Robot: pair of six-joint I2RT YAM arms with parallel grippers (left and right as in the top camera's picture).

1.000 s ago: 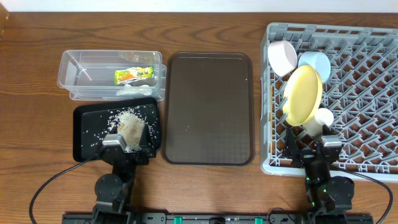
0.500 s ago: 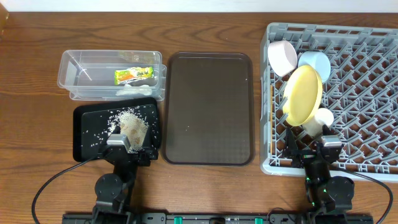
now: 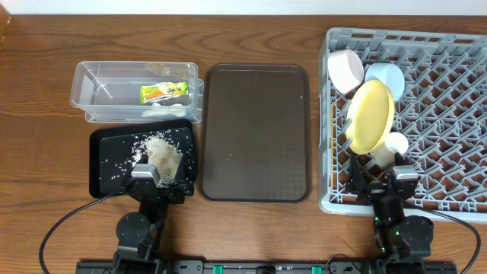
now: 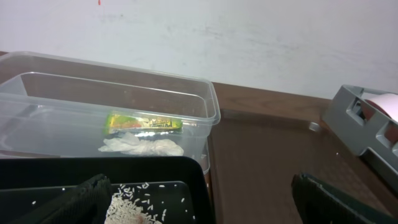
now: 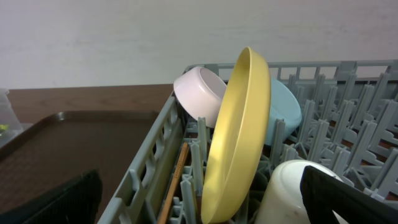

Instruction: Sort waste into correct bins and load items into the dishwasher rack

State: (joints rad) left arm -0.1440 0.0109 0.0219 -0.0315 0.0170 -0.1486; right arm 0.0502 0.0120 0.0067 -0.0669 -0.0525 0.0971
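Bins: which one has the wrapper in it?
The clear plastic tub, the rear bin; the wrapper lies inside. The black tray holds rice scraps.

Overhead looks straight down on the whole brown wooden table [image 3: 38, 152]. Both wrist views sit low, facing rearward, sharing the dark brown rectangular tray [image 3: 255, 133].

yellow plate [image 3: 370, 116], grey lattice rack [image 3: 449, 114], black tray [image 3: 103, 164]

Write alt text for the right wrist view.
A yellow plate stands on edge in a grey rack, a pink bowl and a blue bowl behind it. A white cup sits lower right, chopsticks lower left; a brown tray lies outside the rack.
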